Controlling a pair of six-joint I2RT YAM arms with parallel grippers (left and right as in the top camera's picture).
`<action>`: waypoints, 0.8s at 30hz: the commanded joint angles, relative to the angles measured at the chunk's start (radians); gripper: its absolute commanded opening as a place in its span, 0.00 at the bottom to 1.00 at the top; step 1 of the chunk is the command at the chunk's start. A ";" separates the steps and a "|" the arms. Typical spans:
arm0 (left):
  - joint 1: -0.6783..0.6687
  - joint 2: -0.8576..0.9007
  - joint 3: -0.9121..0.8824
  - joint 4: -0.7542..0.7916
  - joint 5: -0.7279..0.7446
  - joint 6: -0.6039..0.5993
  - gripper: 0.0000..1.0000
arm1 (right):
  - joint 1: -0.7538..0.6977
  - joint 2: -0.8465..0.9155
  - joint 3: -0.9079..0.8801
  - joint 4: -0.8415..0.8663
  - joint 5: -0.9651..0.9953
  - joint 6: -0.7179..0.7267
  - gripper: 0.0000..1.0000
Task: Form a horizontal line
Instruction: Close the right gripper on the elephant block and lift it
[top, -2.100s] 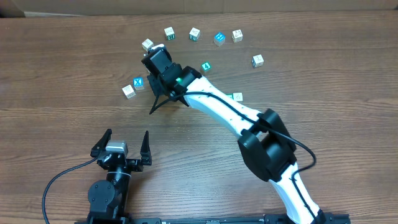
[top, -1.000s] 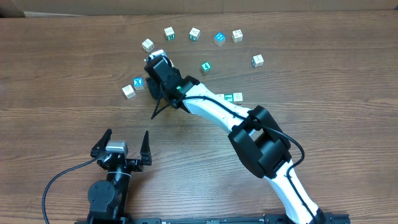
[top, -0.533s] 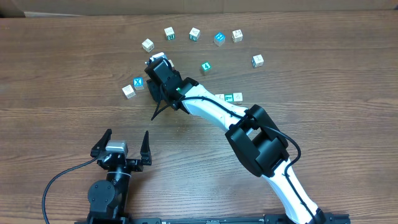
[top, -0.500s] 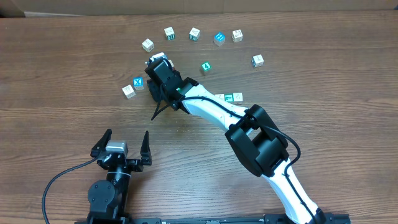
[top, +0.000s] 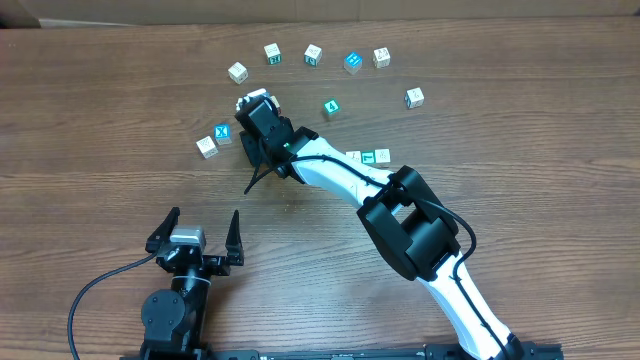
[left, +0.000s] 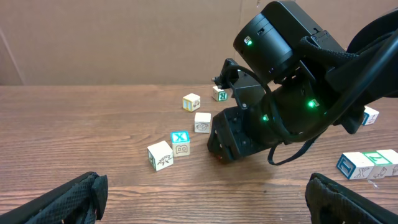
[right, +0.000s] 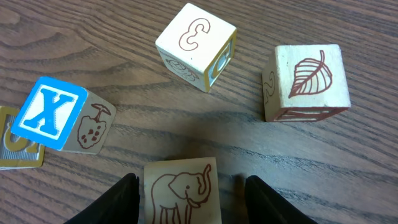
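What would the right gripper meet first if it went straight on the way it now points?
Probably the elephant cube, sitting between the open fingers of the right gripper; depth unclear.

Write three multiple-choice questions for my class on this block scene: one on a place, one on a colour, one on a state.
1. Where is the elephant cube? A) between the fingers of the right gripper B) on top of another cube C) in a bowl
2. What colour is the X cube's lettered face? A) red B) blue C) green
3. How is the left gripper? A) open and empty B) shut on a cube C) shut and empty
Answers: 1 A, the right wrist view shows a finger on either side of it. 2 B, a blue X sits on white inside a blue border. 3 A, overhead its fingers stand spread with nothing between them.
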 joint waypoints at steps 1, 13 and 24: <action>-0.005 -0.009 -0.004 0.003 -0.006 0.019 1.00 | -0.002 0.004 -0.001 0.008 -0.001 -0.004 0.51; -0.005 -0.009 -0.004 0.003 -0.006 0.019 0.99 | 0.001 -0.002 -0.001 0.029 0.002 -0.004 0.44; -0.005 -0.009 -0.003 0.003 -0.006 0.019 0.99 | 0.001 -0.023 0.000 0.014 0.003 -0.004 0.25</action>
